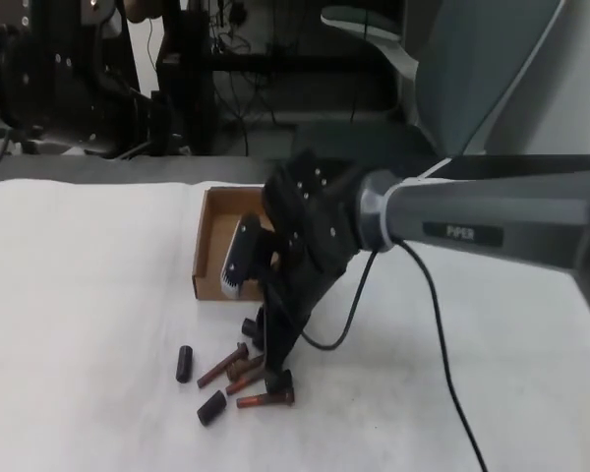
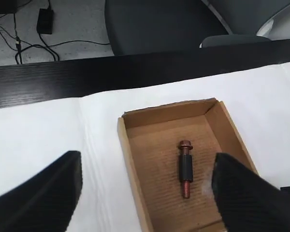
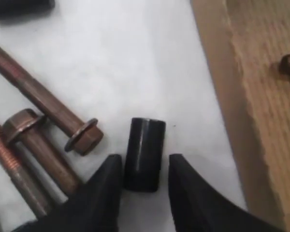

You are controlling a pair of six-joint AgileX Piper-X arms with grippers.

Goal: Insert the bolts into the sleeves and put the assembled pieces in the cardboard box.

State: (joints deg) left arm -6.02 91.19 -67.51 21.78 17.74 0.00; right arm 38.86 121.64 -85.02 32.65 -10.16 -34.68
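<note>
The right tool (image 3: 145, 157) is seen lowered to the white-covered desk (image 1: 79, 295), with its two fingers (image 3: 105, 189) narrowly parted and set on either side of a black sleeve (image 3: 145, 145) that lies on the cloth. The lower end of the sleeve is placed in the gap between the fingertips. One finger is seen right against it and a thin strip of cloth is visible beside the other, so a firm clamp cannot be confirmed. Just beside the sleeve, the flanged head of a copper-coloured bolt (image 3: 43, 104) is found. Two more bolts (image 3: 38, 150) are laid next to that one, on the side away from the cardboard box (image 3: 217, 82), whose wall runs close along the sleeve's other side. In the high view the right arm (image 1: 472, 226) is stretched over the desk and bent down at the near edge of the box (image 1: 211, 246), where loose bolts (image 1: 222, 366) and several separate black sleeves (image 1: 184, 363) are scattered. The left tool (image 2: 147, 158) is held above the box (image 2: 127, 154) with its fingers spread wide, and nothing is gripped by it. One assembled piece (image 2: 185, 168), a bolt passed through a sleeve, is seen lying on the box floor between those fingers, well below them.
</note>
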